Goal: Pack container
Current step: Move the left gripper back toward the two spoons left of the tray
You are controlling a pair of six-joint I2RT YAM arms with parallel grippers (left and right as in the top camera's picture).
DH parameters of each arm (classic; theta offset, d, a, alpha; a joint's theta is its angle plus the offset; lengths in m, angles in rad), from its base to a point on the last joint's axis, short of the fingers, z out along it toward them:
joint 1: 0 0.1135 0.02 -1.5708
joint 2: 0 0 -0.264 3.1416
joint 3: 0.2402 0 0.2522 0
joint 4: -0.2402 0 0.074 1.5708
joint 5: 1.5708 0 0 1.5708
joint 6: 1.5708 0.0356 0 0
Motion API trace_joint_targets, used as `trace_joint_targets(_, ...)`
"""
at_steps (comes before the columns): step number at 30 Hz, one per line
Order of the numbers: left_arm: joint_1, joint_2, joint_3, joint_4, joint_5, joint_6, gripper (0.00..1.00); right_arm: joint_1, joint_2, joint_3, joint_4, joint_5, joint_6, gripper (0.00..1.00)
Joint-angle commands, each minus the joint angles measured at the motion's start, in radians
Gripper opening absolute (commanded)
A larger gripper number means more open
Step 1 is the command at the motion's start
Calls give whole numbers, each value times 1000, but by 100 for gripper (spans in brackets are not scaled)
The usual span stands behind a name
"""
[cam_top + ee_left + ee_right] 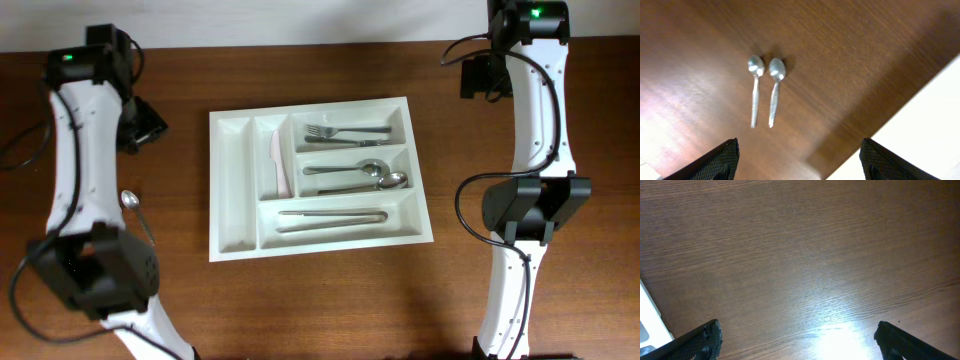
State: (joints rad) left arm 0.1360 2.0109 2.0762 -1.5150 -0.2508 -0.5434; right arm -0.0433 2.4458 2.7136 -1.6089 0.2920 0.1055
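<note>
Two loose spoons [774,100] lie side by side near the table's [330,300] left edge; the container [233,190] holds seemingly two forks [345,132]. Left gripper [799,152] and right gripper [797,332] jaws apart.

Overhead, near the left edge of the tabletop [330,300], only one teaspoon [131,200] shows beside the left arm [72,160]. The second teaspoon [775,90] is hidden there. The bottom edges of the wrist views crop the left claw [800,162] and right claw [800,342]. Only a sliver of the cutlery tray [645,315] enters the right wrist view. A pale item [279,165] inside the tray is unidentifiable.
</note>
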Motion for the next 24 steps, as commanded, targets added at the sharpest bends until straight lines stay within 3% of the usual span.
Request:
trace_joint_targets(1,1,-59,7,-25,-24,-2,80,3,-27,17,0,23,12,99)
trace_joint_targets(9,-12,-61,-167,42,-23,-48,80,3,-27,17,1,23,12,99)
trace_joint_targets(24,-13,-61,-585,397,-15,-109,80,3,-27,17,0,23,12,99)
